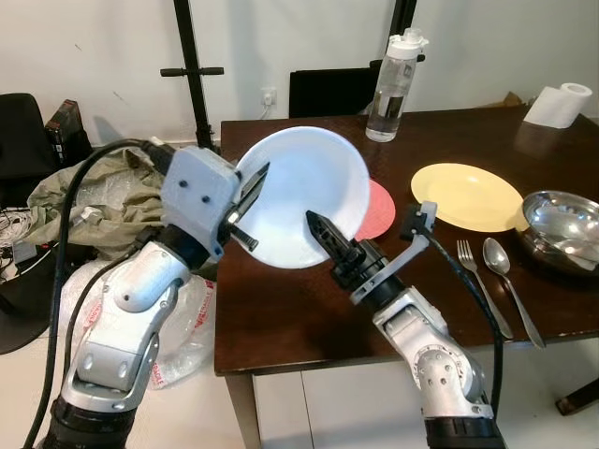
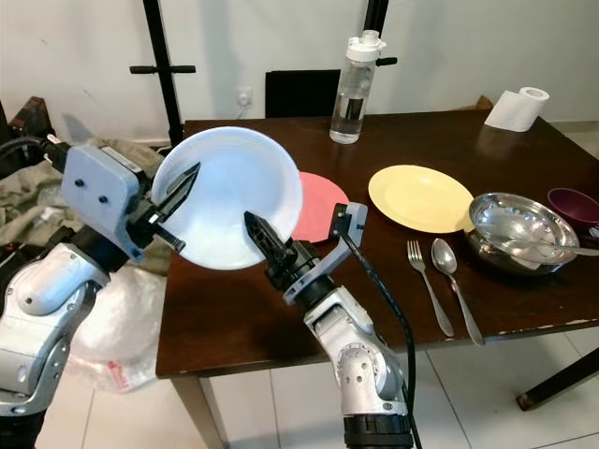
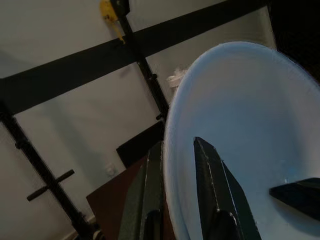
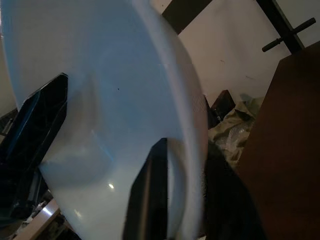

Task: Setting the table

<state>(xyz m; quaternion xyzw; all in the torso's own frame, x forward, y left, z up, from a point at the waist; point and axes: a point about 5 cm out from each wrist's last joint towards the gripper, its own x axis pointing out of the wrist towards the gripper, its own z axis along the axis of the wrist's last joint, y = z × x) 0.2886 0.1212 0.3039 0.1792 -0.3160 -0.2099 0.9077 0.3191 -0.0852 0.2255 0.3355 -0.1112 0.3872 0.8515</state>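
left gripper (image 1: 245, 201) pinches white plate (image 1: 304, 192) rim between near-closed jaws; right gripper (image 1: 323, 234) likewise clamps opposite rim; plate tilted above table (image 1: 281, 318).

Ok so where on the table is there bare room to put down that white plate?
Bare wood lies at the near left of the table, under the white plate and left of the fork. The far strip behind the yellow plate is free too. The right side is crowded: spoon, steel bowl.
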